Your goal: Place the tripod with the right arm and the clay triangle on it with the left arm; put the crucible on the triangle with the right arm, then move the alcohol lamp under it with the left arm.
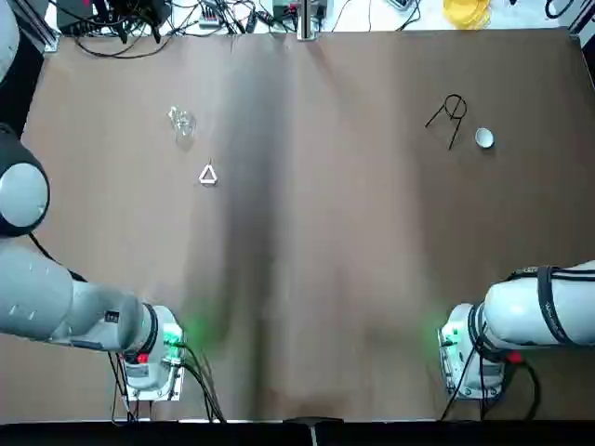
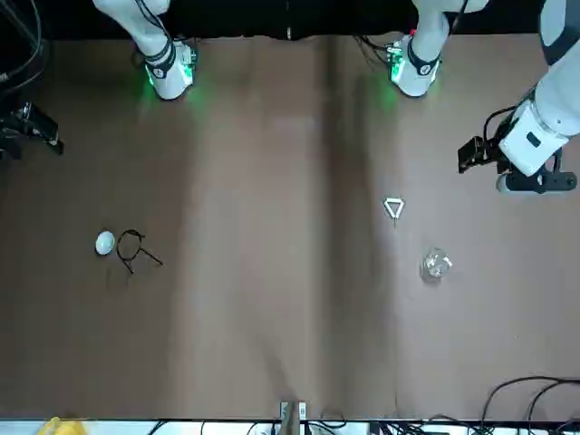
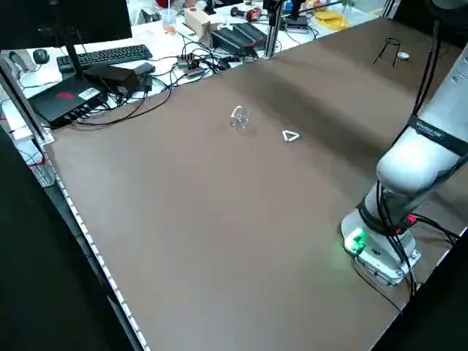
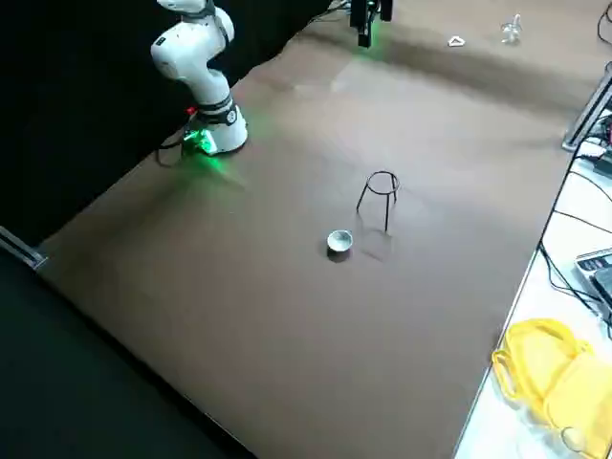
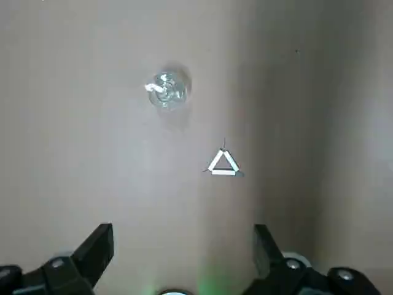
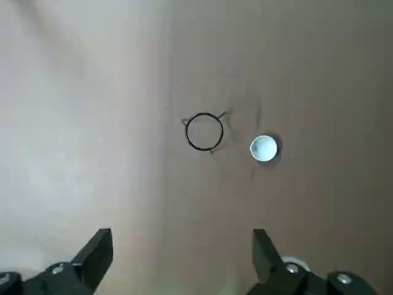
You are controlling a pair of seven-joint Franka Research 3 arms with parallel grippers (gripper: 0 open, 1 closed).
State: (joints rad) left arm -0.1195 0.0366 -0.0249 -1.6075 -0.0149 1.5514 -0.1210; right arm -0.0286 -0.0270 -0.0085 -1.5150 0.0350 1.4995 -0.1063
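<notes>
Top view: the tripod [image 1: 449, 115] stands far right on the brown counter [image 1: 307, 260], the crucible [image 1: 484, 138] just beside it. The alcohol lamp [image 1: 182, 122] and the clay triangle [image 1: 207, 175] sit far left, near each other but apart. Both arm bases sit at the near edge; cables [image 1: 139, 19] and a yellow object [image 1: 465, 11] lie beyond the far edge.

Front view: the left arm's wrist hangs at the counter's side, well away from the triangle [image 2: 392, 209] and lamp [image 2: 436, 264]. Bare counter lies between the two pairs of things.

Left side view: keyboard [image 3: 110, 55], black boxes [image 3: 69, 99] and wiring lie off the counter, behind the lamp [image 3: 239, 118].

Right side view: the tripod [image 4: 394, 183] is upright on its legs, the crucible [image 4: 339, 242] beside it, not touching.

Left wrist view: the left end effector [image 5: 184, 258] is spread wide and holds nothing, high above the triangle [image 5: 223, 163] and lamp [image 5: 167, 90].

Right wrist view: the right end effector [image 6: 183, 261] is spread wide and holds nothing, above the tripod ring [image 6: 204, 131] and crucible [image 6: 264, 148].
</notes>
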